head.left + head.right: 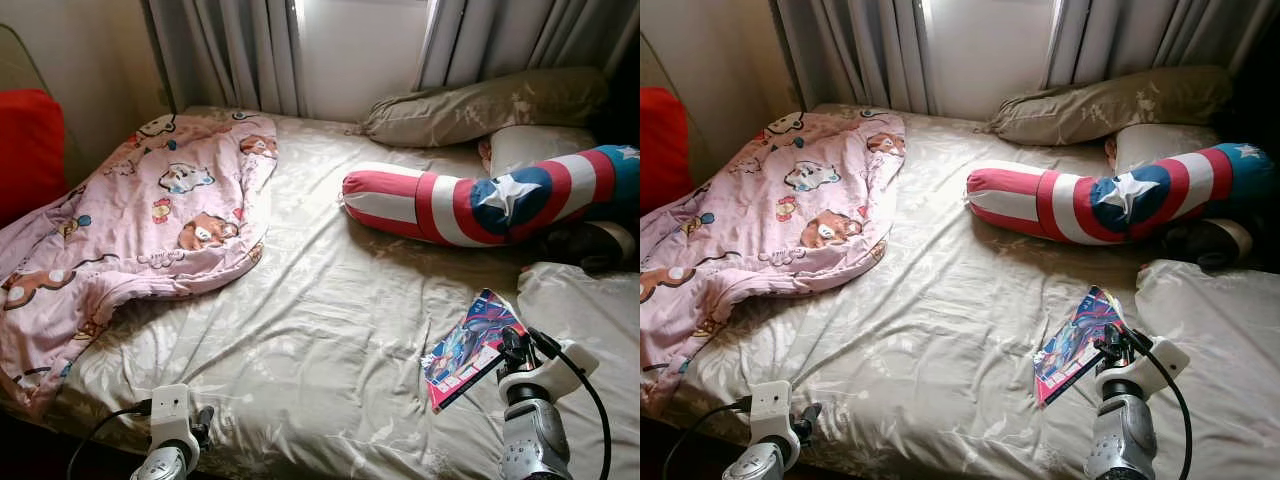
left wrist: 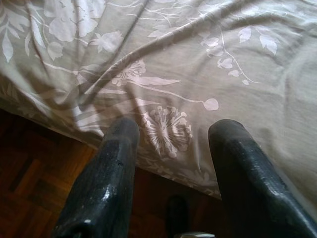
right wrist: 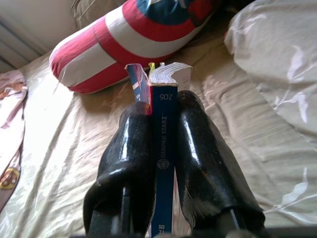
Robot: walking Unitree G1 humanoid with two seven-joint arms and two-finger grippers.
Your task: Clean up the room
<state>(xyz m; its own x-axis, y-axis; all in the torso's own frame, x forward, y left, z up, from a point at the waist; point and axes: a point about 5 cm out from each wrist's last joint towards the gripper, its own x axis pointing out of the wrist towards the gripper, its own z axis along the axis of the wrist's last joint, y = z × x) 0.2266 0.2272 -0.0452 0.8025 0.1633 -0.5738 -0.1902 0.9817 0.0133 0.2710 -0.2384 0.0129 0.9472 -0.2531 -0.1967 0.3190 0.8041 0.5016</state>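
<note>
A book (image 3: 164,144) with a blue spine is clamped between the two black fingers (image 3: 205,163) of the right gripper (image 1: 517,350), which are closed tight against its covers. The spine is turned toward the wrist, and the white page edges and a colourful cover (image 1: 468,345) stand out past the fingertips. In the head views the book is seen tilted, held up over the bed sheet (image 1: 310,330) near the bed's right side. Beyond the fingertips a long red, white and blue bolster (image 1: 480,205) with a white star is laid across the bed, and a pale pillow (image 3: 277,59) is seen just beside the book, off to one side of the fingers.

The left gripper (image 2: 173,144) is held with its fingers (image 2: 111,168) spread wide apart and nothing between them. Beneath and ahead of the fingertips the flowered sheet is draped over the bed's near edge, and dark wooden floor (image 2: 34,173) is visible behind them.

Farther off on the left of the bed a pink cartoon-print blanket (image 1: 150,215) is bunched and spills over the side, next to a red cushion (image 1: 30,145). At the head of the bed an olive pillow (image 1: 480,105) is propped below grey curtains (image 1: 230,50).
</note>
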